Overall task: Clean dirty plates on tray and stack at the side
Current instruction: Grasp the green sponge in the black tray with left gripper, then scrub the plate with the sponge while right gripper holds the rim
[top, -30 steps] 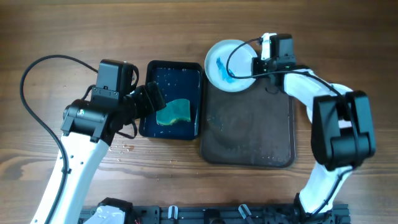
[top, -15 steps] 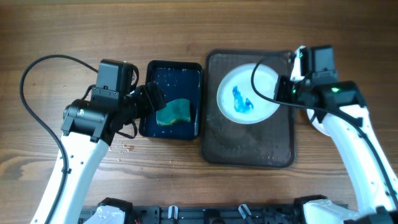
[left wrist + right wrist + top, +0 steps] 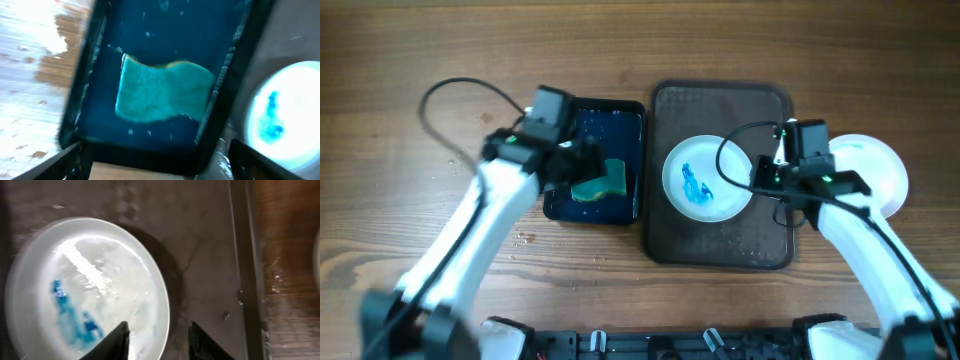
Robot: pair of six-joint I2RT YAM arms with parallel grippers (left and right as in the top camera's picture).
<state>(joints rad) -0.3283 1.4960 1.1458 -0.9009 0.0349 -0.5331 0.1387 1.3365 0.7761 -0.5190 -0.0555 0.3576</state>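
The right hand (image 3: 160, 339) has set a smeared plate (image 3: 708, 180) on the tray (image 3: 720, 245), open astride its rim — the left hand (image 3: 160, 157), open, empty, comes over the sponge (image 3: 162, 92); we expect scrubbing.

Wooden table (image 3: 400, 60) bearing tray (image 3: 720, 240), dark basin (image 3: 610, 125), white plate (image 3: 880, 165) alongside.
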